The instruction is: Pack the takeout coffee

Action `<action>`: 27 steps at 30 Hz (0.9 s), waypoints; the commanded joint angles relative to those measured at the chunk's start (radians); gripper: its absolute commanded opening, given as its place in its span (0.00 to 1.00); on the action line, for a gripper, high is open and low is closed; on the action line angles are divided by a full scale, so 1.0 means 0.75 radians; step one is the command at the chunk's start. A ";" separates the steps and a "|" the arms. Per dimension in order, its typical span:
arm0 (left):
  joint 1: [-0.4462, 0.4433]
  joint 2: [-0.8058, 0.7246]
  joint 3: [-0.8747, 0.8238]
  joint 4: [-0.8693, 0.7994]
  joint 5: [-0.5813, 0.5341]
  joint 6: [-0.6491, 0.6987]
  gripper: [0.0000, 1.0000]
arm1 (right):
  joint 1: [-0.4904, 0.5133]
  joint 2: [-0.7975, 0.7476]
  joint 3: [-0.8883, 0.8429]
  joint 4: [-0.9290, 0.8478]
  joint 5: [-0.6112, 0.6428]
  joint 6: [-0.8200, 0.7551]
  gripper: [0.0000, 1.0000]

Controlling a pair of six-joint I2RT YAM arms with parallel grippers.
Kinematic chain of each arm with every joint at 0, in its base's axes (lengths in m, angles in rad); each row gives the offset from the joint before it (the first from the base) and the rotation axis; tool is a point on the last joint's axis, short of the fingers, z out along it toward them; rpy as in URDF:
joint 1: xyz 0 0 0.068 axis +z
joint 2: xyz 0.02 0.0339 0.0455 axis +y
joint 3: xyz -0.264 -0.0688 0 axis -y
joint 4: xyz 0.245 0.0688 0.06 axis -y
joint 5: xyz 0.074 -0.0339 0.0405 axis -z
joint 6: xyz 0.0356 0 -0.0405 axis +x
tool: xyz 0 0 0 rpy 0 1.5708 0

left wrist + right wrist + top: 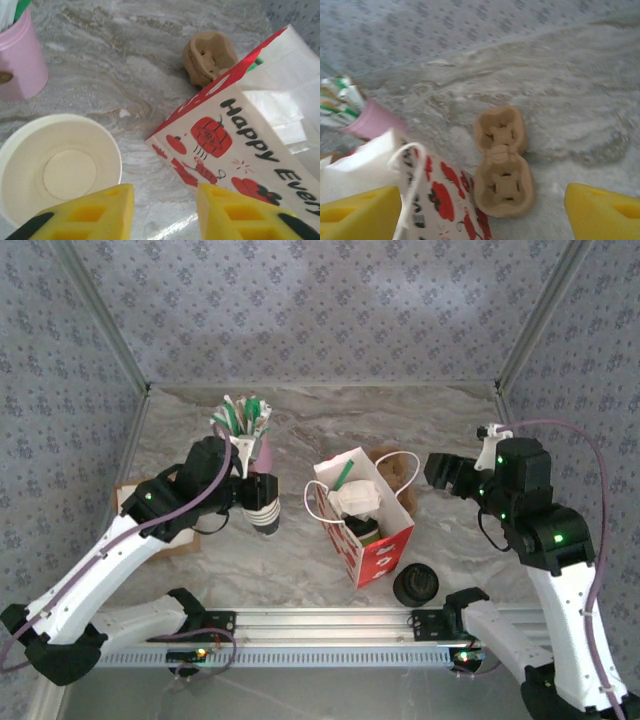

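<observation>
The takeout coffee (364, 531), a dark cup with a black lid, stands inside the red-and-white gift bag (383, 557) at the table's middle, beside white paper and a green straw. My left gripper (256, 494) hovers over the stack of lidless white cups (267, 517), left of the bag. In the left wrist view the left gripper (165, 212) is open with bare table in the gap, the top cup (60, 170) at its left and the bag (250, 140) at its right. My right gripper (441, 472) hangs wide open right of the bag, nothing between its yellow fingers (360, 212).
A pink cup of straws (252, 445) stands behind the cup stack. A brown pulp cup carrier (502, 165) lies behind the bag. A pile of black lids (415, 585) sits near the front rail. Patterned walls close in the back and both sides.
</observation>
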 commanded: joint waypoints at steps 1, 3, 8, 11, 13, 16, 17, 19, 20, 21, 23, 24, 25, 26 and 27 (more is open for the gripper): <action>-0.022 -0.007 -0.013 -0.001 0.013 -0.045 0.31 | -0.108 -0.004 -0.089 -0.081 -0.103 0.059 0.85; -0.044 0.025 -0.012 0.017 0.014 -0.048 0.30 | -0.168 -0.010 -0.150 -0.073 -0.178 0.067 0.83; -0.070 0.124 -0.015 0.095 0.072 -0.061 0.28 | -0.231 -0.012 -0.320 -0.042 -0.327 0.080 0.77; -0.075 0.188 -0.016 0.170 0.127 -0.076 0.26 | -0.232 -0.012 -0.401 0.014 -0.388 0.118 0.75; -0.076 0.236 -0.012 0.205 0.159 -0.091 0.25 | -0.230 -0.004 -0.445 0.049 -0.419 0.125 0.73; -0.077 0.296 -0.007 0.316 0.201 -0.110 0.24 | -0.227 0.013 -0.488 0.084 -0.466 0.117 0.72; -0.077 0.313 -0.003 0.337 0.210 -0.116 0.24 | -0.223 0.019 -0.498 0.091 -0.477 0.119 0.72; -0.077 0.350 0.007 0.375 0.224 -0.125 0.24 | -0.217 0.031 -0.514 0.109 -0.498 0.117 0.72; -0.078 0.365 0.014 0.385 0.224 -0.130 0.24 | -0.213 0.037 -0.518 0.116 -0.506 0.117 0.71; -0.076 0.384 0.024 0.396 0.223 -0.132 0.24 | -0.208 0.045 -0.523 0.123 -0.515 0.116 0.71; -0.076 0.416 0.046 0.405 0.213 -0.130 0.24 | -0.202 0.059 -0.533 0.137 -0.523 0.117 0.71; -0.077 0.433 0.059 0.405 0.200 -0.130 0.24 | -0.198 0.064 -0.537 0.144 -0.524 0.117 0.71; -0.075 0.448 0.071 0.405 0.190 -0.127 0.24 | -0.194 0.068 -0.542 0.153 -0.527 0.115 0.71; -0.072 0.461 0.081 0.408 0.184 -0.127 0.24 | -0.192 0.072 -0.546 0.160 -0.530 0.118 0.72; -0.067 0.474 0.093 0.407 0.178 -0.126 0.24 | -0.191 0.075 -0.552 0.167 -0.530 0.118 0.72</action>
